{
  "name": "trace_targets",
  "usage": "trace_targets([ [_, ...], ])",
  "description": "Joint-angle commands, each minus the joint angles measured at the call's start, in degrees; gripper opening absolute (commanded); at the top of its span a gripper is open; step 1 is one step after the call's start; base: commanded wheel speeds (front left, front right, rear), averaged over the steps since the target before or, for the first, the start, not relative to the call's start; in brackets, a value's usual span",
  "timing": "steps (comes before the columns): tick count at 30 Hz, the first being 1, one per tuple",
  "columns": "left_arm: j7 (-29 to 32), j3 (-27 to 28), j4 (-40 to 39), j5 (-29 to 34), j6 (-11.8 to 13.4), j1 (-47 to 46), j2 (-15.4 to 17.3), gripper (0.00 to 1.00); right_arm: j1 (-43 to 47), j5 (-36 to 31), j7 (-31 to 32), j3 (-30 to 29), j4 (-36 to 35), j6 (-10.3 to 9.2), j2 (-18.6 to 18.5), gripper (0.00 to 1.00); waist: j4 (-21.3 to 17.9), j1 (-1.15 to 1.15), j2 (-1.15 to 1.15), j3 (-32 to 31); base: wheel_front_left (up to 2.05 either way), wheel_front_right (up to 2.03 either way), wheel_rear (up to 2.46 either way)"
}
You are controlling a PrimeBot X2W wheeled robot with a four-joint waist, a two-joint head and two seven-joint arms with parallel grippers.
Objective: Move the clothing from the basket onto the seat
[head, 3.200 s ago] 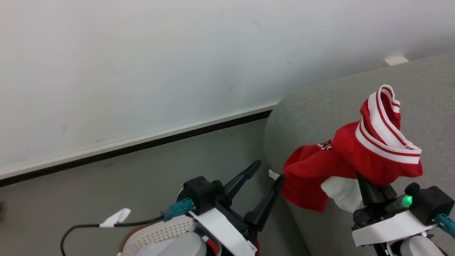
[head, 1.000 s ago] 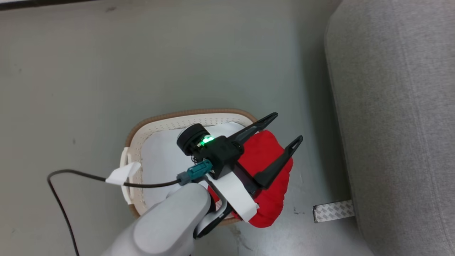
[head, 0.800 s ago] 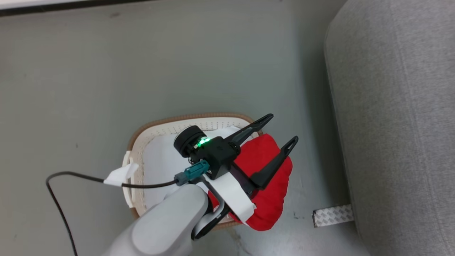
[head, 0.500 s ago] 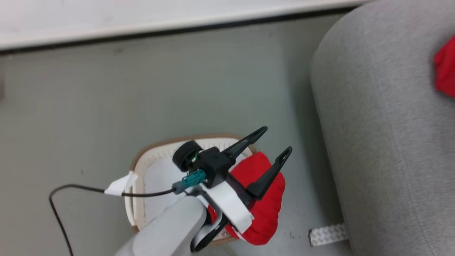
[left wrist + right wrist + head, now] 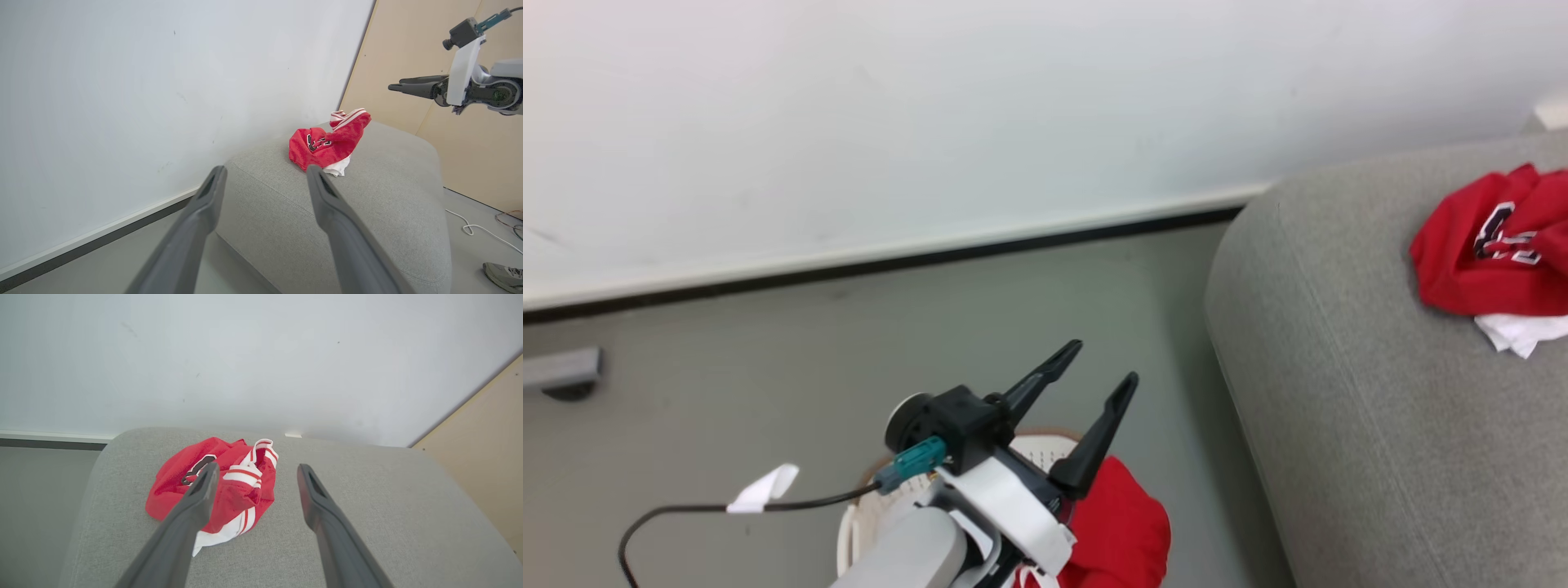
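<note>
Seat (image 5: pixel 1339 425): grey woven cloth, matt, slightly rough texture noted. Clothing (image 5: pixel 1474 269): soft red cloth, creased, matt; white cloth trim observed. Basket (image 5: pixel 1042 451): cream perforated plastic, smooth. Floor (image 5: pixel 768 367): smooth, faint sheen recorded. Wall (image 5: pixel 931 122): smooth, matt.

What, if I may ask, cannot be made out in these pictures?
Head view: inside of the basket, hidden by the left pincer and the bottom edge.
Head view: garment on the seat, cut by the right edge.
Left wrist view: that garment's logo lettering, too small to read.
Left wrist view: a shoe, cut by the picture's corner.
</note>
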Motion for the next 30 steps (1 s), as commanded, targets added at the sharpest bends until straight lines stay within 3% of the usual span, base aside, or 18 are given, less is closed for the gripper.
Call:
trace_targets([
  [1,0.0,0.5,-0.2,-0.4,0.3,1.2,0.1,1.00,1.4,0.5,-0.7,0.0,-0.8,-0.12,-0.2,1.00,0.9,0.01,0.00,-2.8,0.00,0.00,0.00],
  [5,0.0,3.2,-0.7,0.0,0.9,3.4,0.3,1.00,4.5,-0.8,-4.0,0.0,-5.2,-0.12,-0.4,1.00,2.1,0.01,0.00,-5.4,0.00,0.00,0.00],
  [15,0.0,12.8,-1.7,2.3,4.8,9.6,3.3,1.00,17.1,-2.7,-15.2,-9.9,-18.0,-0.12,6.9,1.00,3.8,0.01,0.00,-8.1,0.00,0.00,0.00],
  [25,0.0,23.6,-3.6,5.2,7.4,17.6,2.5,1.00,36.9,-13.3,-19.0,-22.4,-34.1,-0.12,22.3,1.00,6.2,0.01,0.00,-9.4,0.00,0.00,0.00],
  [30,0.0,28.8,-4.7,8.4,6.9,20.9,1.2,1.00,44.2,-17.3,-19.0,-25.9,-39.3,-0.13,30.1,1.00,7.0,0.01,0.00,-8.9,0.00,0.00,0.00],
])
